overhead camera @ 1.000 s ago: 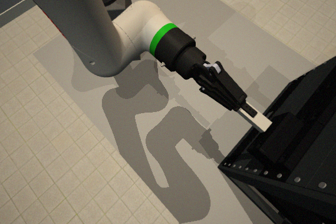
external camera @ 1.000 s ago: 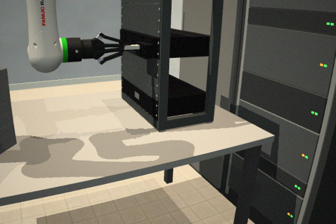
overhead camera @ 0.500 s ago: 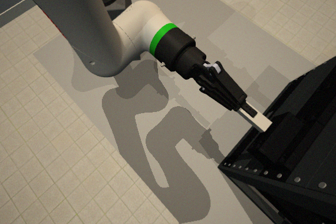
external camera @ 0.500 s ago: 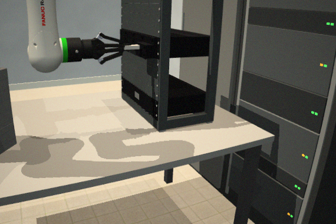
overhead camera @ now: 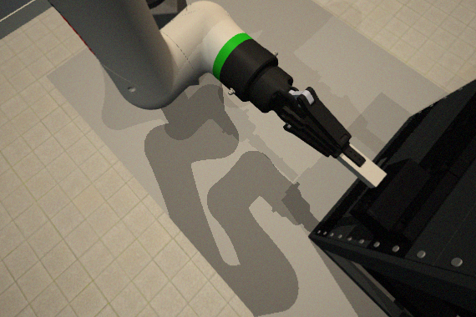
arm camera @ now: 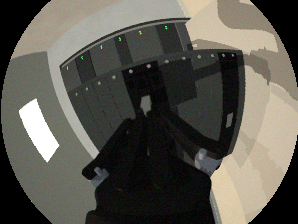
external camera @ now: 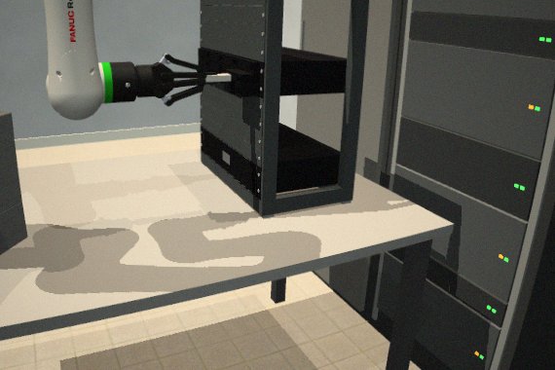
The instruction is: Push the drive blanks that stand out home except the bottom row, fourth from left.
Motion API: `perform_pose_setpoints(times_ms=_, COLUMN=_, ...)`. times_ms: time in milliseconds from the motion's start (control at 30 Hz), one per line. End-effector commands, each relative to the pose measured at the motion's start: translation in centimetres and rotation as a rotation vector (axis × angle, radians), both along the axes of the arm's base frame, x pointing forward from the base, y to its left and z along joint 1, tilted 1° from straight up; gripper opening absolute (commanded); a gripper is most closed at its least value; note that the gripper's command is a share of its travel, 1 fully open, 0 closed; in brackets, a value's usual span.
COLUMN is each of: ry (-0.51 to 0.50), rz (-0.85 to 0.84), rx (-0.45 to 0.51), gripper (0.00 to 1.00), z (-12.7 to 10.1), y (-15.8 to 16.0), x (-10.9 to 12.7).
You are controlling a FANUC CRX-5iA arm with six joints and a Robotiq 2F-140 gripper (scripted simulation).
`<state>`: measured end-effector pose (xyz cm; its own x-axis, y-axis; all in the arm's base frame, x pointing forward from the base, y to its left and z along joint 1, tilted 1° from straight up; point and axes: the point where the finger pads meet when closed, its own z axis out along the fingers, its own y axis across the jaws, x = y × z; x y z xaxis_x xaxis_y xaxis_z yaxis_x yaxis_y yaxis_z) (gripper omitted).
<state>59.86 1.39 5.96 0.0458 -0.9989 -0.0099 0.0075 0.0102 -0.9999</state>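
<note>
The rack [overhead camera: 436,270] [external camera: 272,148] stands upright, its front facing the arm. The storage chassis [external camera: 312,72] is the black unit in its upper half. Dark blanks [overhead camera: 398,195] [external camera: 245,82] jut from its front near the right end; their rows and edges are too dark to tell apart. My gripper [overhead camera: 355,156] [external camera: 206,77] [arm camera: 147,102] is shut and points level at the chassis front. A pale block [overhead camera: 374,173] [external camera: 219,78] [arm camera: 145,104] sticks out past its fingertips. The block's tip is at the chassis front, just in front of the jutting blanks; contact cannot be told.
A second black unit [external camera: 309,160] with a pale label sits low in the rack. Plain grey panels [external camera: 231,21] lie above and below the chassis. The rack stands on a table [external camera: 370,240]. A tall server cabinet [external camera: 467,80] stands behind the table, and a grey box [external camera: 10,177] at the left.
</note>
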Motion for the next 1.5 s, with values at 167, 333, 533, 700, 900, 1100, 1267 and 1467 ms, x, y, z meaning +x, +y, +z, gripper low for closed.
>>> perform_pose_setpoints(times_ms=167, ry=0.0, rz=0.0, rx=0.0, gripper=0.0, z=0.01, y=0.02, x=0.03)
perform_pose_setpoints(times_ms=333, ry=0.0, rz=0.0, rx=0.0, gripper=0.0, z=0.01, y=0.02, x=0.03)
perform_pose_setpoints(times_ms=533, ry=0.0, rz=0.0, rx=0.0, gripper=0.0, z=0.01, y=0.02, x=0.03)
perform_pose_setpoints(times_ms=700, ry=0.0, rz=0.0, rx=0.0, gripper=0.0, z=0.01, y=0.02, x=0.03)
perform_pose_setpoints(times_ms=900, ry=0.0, rz=0.0, rx=0.0, gripper=0.0, z=0.01, y=0.02, x=0.03)
perform_pose_setpoints(times_ms=1100, ry=0.0, rz=0.0, rx=0.0, gripper=0.0, z=0.01, y=0.02, x=0.03)
perform_pose_setpoints(times_ms=1267, ry=0.0, rz=0.0, rx=0.0, gripper=0.0, z=0.02, y=0.03, x=0.44)
perform_pose_setpoints(times_ms=1467, ry=0.0, rz=0.0, rx=0.0, gripper=0.0, z=0.02, y=0.06, x=1.03)
